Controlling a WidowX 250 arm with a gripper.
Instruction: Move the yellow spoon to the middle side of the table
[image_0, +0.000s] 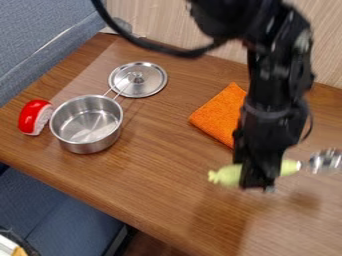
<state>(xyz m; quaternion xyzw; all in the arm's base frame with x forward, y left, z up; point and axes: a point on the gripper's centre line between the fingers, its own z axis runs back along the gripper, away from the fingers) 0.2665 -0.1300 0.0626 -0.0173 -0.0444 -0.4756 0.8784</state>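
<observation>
The black gripper (259, 181) hangs over the right part of the wooden table, shut on the yellow spoon (228, 175) around the middle of its handle. To the left of the gripper the knobbed end of the pale yellow-green handle sticks out. On the right, a short piece of handle leads to the spoon's shiny metal bowl. The gripper covers the middle of the handle. A soft shadow on the wood below and to the right suggests the spoon is off the table (167, 185).
An orange cloth (219, 114) lies partly behind the arm. A steel pot (87, 124) stands at the left, its handle pointing toward a round metal lid (147, 80). Beside the pot is a red and white toy (33, 117). The table's front edge slants down to the right.
</observation>
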